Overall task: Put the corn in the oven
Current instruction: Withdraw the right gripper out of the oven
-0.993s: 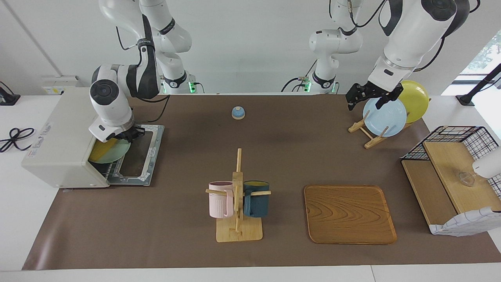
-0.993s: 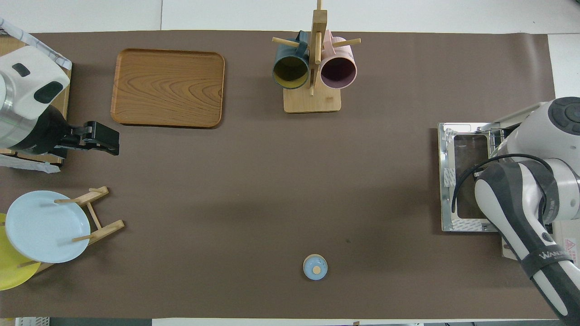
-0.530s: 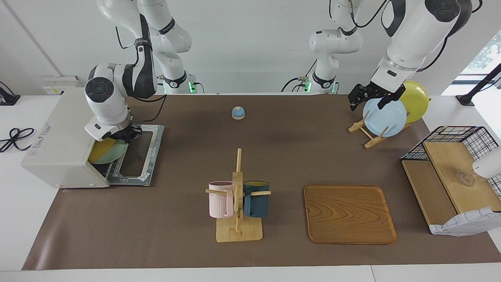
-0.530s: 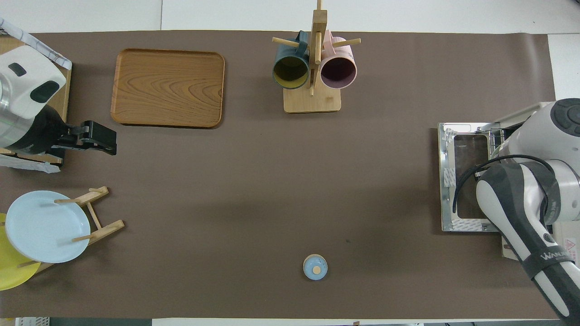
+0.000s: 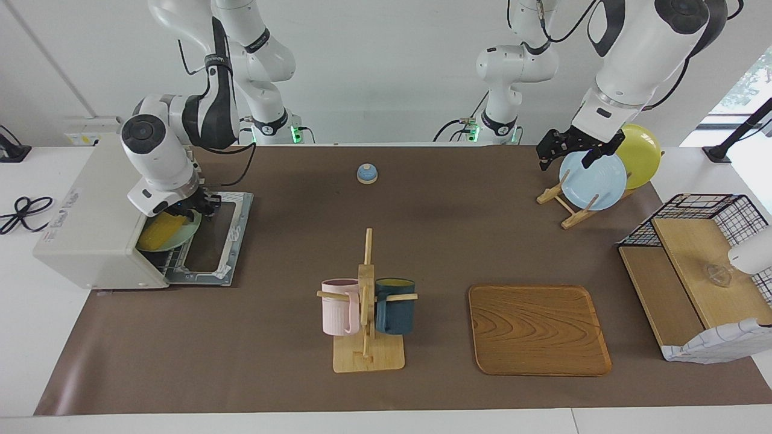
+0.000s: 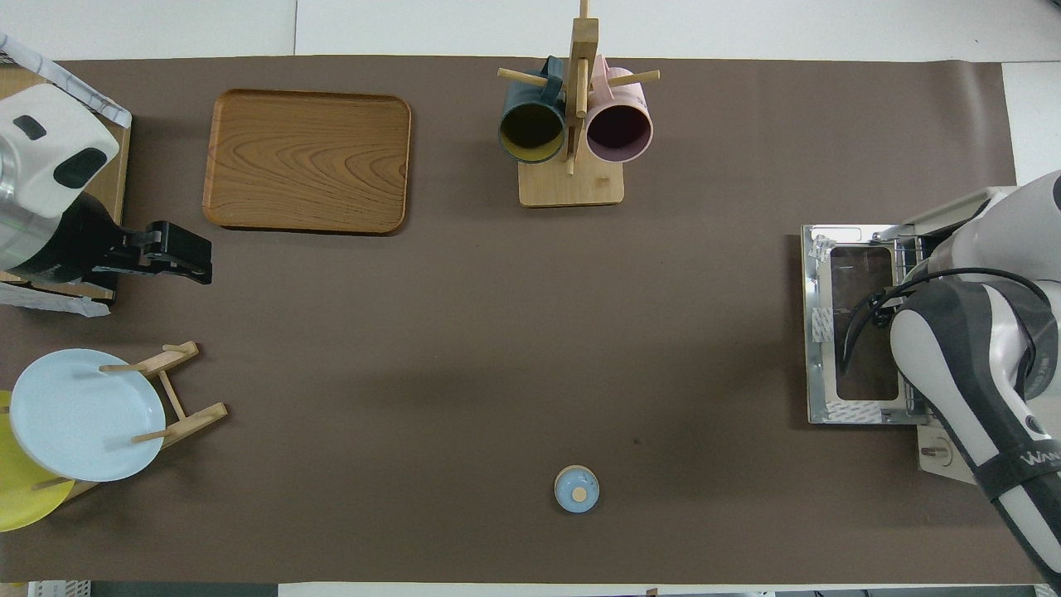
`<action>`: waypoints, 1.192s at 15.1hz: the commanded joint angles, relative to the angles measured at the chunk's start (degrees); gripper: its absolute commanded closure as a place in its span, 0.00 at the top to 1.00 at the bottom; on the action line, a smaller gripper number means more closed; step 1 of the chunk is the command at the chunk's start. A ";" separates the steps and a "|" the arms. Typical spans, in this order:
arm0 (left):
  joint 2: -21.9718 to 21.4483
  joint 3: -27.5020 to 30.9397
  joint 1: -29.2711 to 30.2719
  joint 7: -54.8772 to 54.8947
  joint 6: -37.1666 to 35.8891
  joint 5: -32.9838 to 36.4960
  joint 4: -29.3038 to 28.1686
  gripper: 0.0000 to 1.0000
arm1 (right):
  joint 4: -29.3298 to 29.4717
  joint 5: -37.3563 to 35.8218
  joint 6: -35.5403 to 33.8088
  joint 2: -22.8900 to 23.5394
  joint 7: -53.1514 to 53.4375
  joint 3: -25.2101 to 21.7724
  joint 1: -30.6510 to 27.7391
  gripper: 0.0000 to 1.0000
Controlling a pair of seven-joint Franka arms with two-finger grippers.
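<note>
The off-white oven [image 5: 90, 217] stands at the right arm's end of the table. Its glass door [image 5: 232, 235] lies open and flat, and also shows in the overhead view [image 6: 821, 332]. The yellow corn [image 5: 161, 231] lies on a pale green plate [image 5: 192, 232] on the wire rack, just inside the oven's mouth. My right gripper [image 5: 196, 209] is at the plate's outer rim, over the hinge end of the door. In the overhead view the right arm hides it and the corn. My left gripper [image 5: 564, 154] waits in the air beside the plate rack [image 6: 199, 261].
A wooden rack with a pink mug and a dark blue mug [image 5: 367, 301] stands mid-table, beside a wooden tray [image 5: 538, 330]. A light blue plate [image 5: 592, 179] and a yellow plate [image 5: 640, 154] stand in a rack. A small blue bell [image 5: 367, 173] lies near the robots. A wire shelf [image 5: 693, 265] is at the left arm's end.
My right arm's wrist has swung up and toward the oven. The plate with the corn is still in the oven's mouth and more of the corn shows. The left gripper has barely moved.
</note>
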 commanded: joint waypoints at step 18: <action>-0.41 -0.37 0.76 -0.46 -0.41 -0.62 -0.48 1.00 | -5.74 -3.57 13.16 8.56 19.22 0.74 9.73 0.00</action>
